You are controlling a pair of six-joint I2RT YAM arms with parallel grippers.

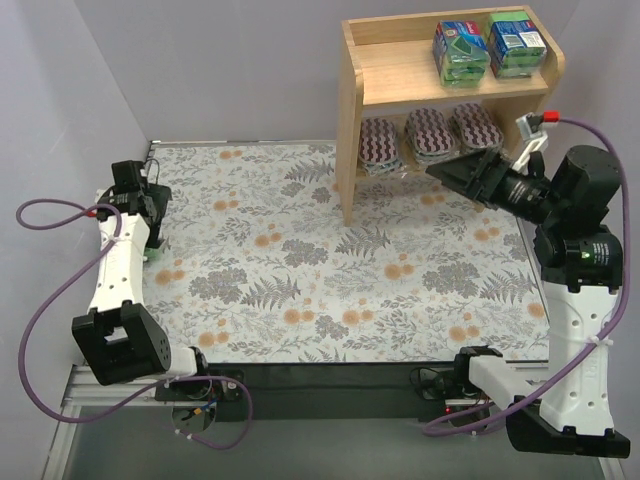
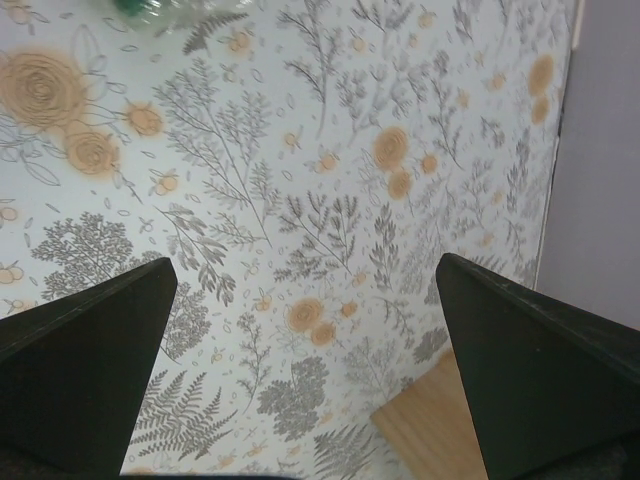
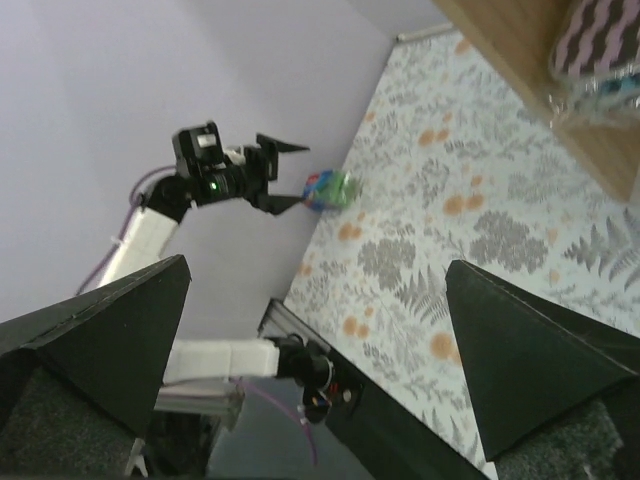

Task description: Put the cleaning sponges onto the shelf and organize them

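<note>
**Last sponge pack off the shelf, both tools empty**

The wooden shelf [image 1: 348,130] stood at the far right of the floral counter [image 1: 300,300]. Its lower tier held three striped oval pads [image 1: 430,133] side by side. Its upper tier held two green sponge packs [image 1: 460,50], set next to each other at the right end.

The third green pack [image 3: 330,188] lay on the counter at the far left edge, well apart from the shelf. The left tool [image 2: 305,262] was just beside it, fingers spread and nothing between them. The right tool [image 3: 318,262], likewise spread and empty, hung just in front of the lower tier.

The step in hand appeared to be fetching the last pack. The next move would call for the left tool to lower over that pack and pinch it. The shelf looked far from the left arm, so a hand-over or a mid-counter set-down for the right arm seemed likely. The bare upper tier left of the two packs was the probable spot.
</note>
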